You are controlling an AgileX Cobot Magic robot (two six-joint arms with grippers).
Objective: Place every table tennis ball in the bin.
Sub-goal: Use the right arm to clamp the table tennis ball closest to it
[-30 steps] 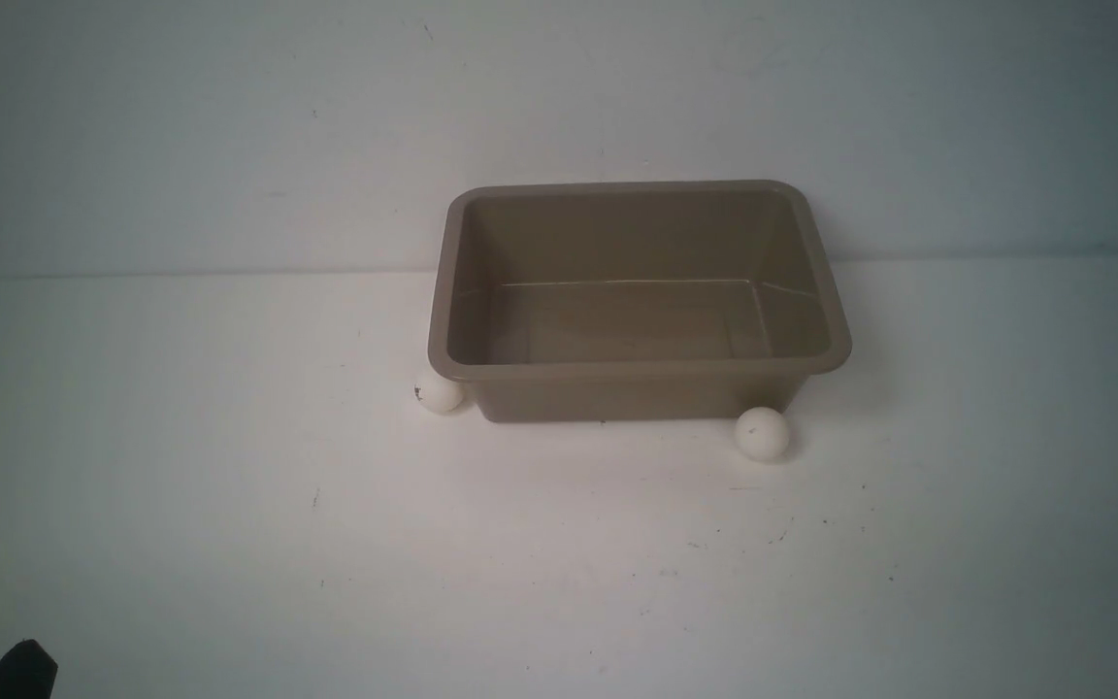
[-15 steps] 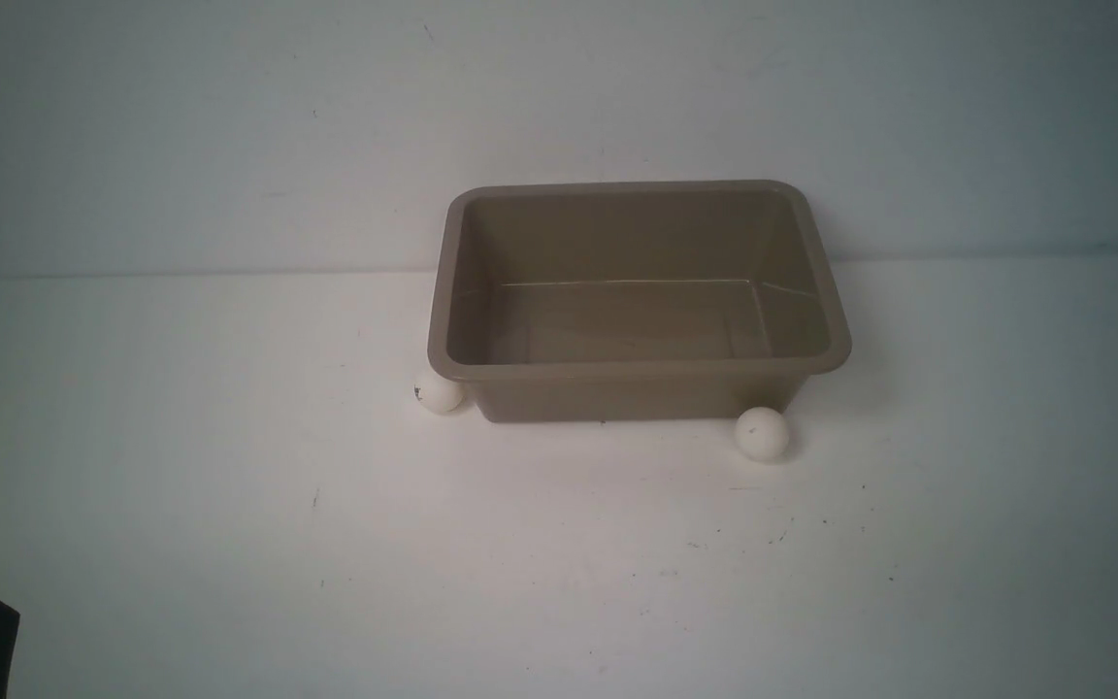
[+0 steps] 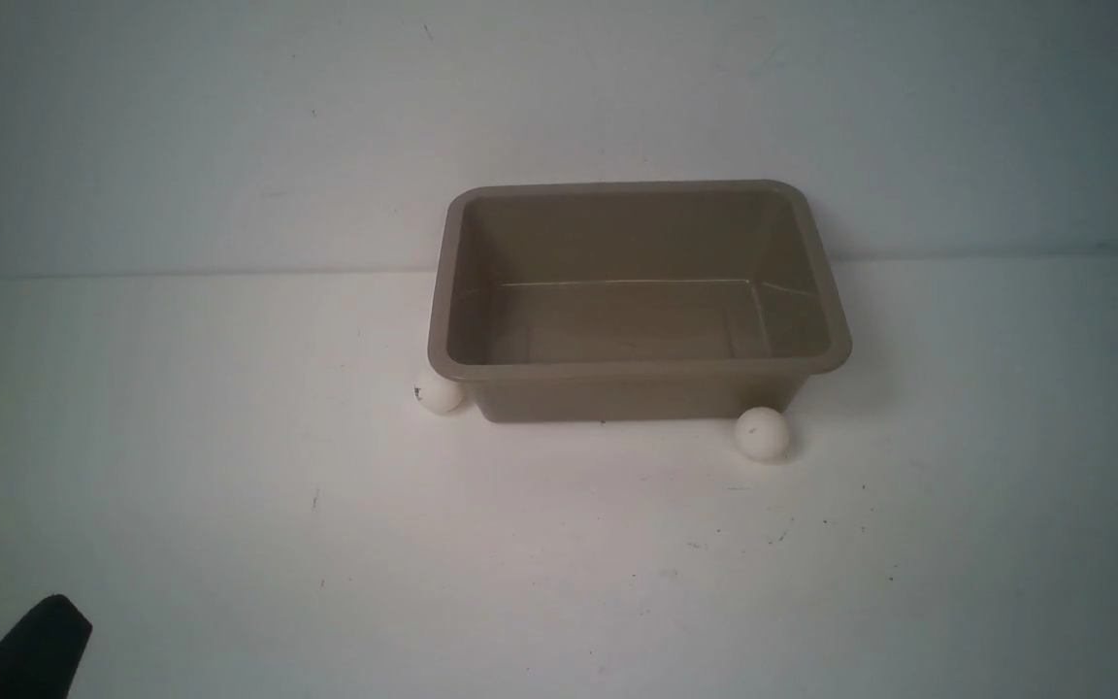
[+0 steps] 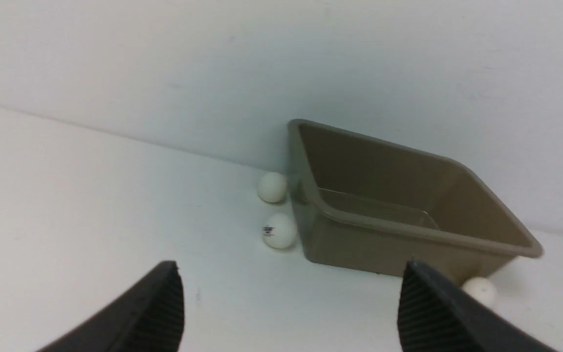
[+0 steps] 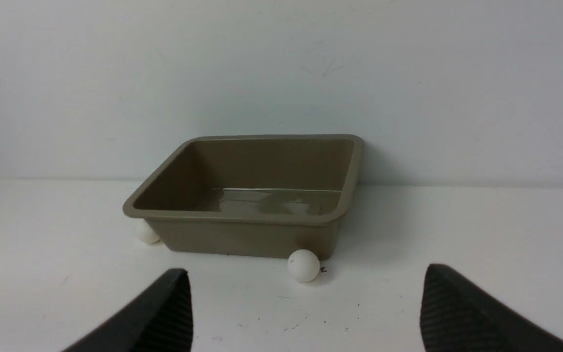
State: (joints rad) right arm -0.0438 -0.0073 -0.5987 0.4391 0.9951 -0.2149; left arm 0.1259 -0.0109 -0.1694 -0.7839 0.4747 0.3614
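Standing here, I see both claws hanging slack, and neither has anything in it. The left gripper (image 4: 291, 274) has its two black ribbed fingers (image 4: 162, 303) spread wide over the bare white table (image 3: 229, 505), high at the robot's near left corner. The right gripper (image 5: 306, 283) is parted just as wide, and only table shows between its fingers.

Ahead of the left claw and off to its right sits the bin (image 3: 637, 369), a taupe tub with its long side facing the robot and its back against the pale wall (image 3: 229, 116). Two of the table tennis balls lie straight ahead of this claw's gap, well away from its tips. The logo ball (image 4: 278, 231) rests at the bin's near left corner, tucked under the flared rim with its dark print facing the claw. Just beyond it, farther from the claw, the plain ball (image 4: 272, 187) lies along the same short wall. Both are close against the tub, though I cannot tell whether they touch it. Only the left wrist view shows that farther ball.

The third ball (image 3: 763, 433) lies on the table at the bin's near right corner, just in front of the wall. From the right claw it is dead ahead, in line with the gap between the fingers and nearer to it than the bin is. From the left claw it sits far off to the right, half hidden behind one fingertip.

All three balls are on the table, outside the bin
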